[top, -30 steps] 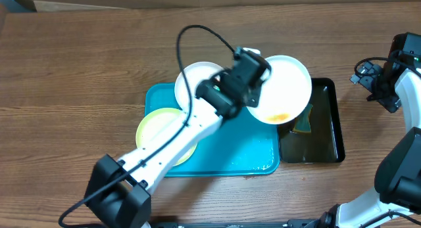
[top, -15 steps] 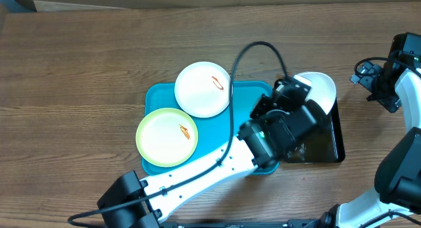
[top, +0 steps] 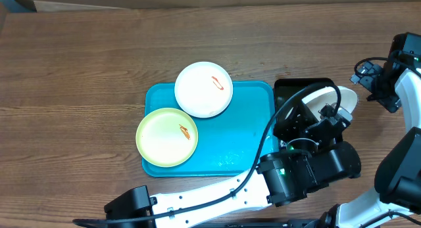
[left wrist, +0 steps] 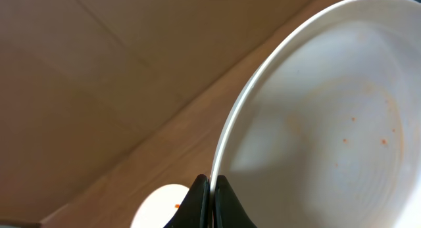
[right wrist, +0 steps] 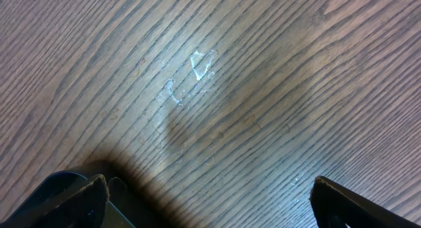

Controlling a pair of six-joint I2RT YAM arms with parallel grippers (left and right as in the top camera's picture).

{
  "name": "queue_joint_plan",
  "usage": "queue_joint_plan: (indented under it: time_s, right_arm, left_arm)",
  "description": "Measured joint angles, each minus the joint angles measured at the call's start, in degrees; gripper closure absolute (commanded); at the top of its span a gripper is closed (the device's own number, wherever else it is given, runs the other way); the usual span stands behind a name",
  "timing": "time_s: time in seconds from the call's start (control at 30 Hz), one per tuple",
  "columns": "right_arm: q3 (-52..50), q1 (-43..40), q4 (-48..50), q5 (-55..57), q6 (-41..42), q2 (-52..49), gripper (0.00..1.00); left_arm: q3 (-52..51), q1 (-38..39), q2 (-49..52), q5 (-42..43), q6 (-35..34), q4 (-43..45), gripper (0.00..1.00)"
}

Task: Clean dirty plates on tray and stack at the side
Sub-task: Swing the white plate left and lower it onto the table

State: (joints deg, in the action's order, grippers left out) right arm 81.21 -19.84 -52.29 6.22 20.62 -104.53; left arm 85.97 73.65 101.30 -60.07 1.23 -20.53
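Observation:
My left gripper [left wrist: 209, 202] is shut on the rim of a white plate [left wrist: 316, 116] with small orange specks, held tilted on edge above the black tray [top: 296, 88]; overhead only a part of this plate [top: 339, 100] shows past the arm. A second white plate [top: 203, 89] with a red smear rests on the far rim of the turquoise tray [top: 243, 129]. The pale yellow-green plate [top: 167, 136] with an orange smear lies on the tray's left end. My right gripper [right wrist: 207, 202] is open over bare wood at the far right [top: 378, 87].
The black tray stands right of the turquoise tray, mostly hidden under my left arm [top: 289, 175]. Brown wooden table [top: 79, 70] surrounds both trays. A small wet mark [right wrist: 194, 73] is on the wood under my right gripper.
My left arm has swung right with the white plate, from over the turquoise tray to over the black tray, and tipped the plate up. The right arm has not moved.

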Motion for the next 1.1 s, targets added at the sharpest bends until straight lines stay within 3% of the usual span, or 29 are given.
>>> queue_joint_plan:
  time_s: [0.47,0.63,0.8,0.9,1.1]
  right_arm:
    - [0.00,0.00,-0.02,0.02,-0.02,0.00,0.00]
    - [0.00,0.00,0.00,0.02,0.00,0.00,0.00]
    - [0.00,0.00,-0.02,0.02,-0.02,0.00,0.00]
    - [0.00,0.00,0.00,0.02,0.00,0.00,0.00]
    - [0.00,0.00,0.00,0.02,0.04,0.00,0.00]
  left_arm:
    - [0.00,-2.38,0.00,-1.95,1.70,2.34,0.96]
    - [0.07,-4.48,0.00,0.63,-2.25,0.39,0.96]
    - [0.20,-7.32,0.00,13.66,-9.90,-5.64,0.96]
    - [0.20,-10.97,0.00,26.10,-14.67,-8.04,0.96]
    - [0.24,-23.43,0.00,48.57,-19.28,-11.58,0.96]
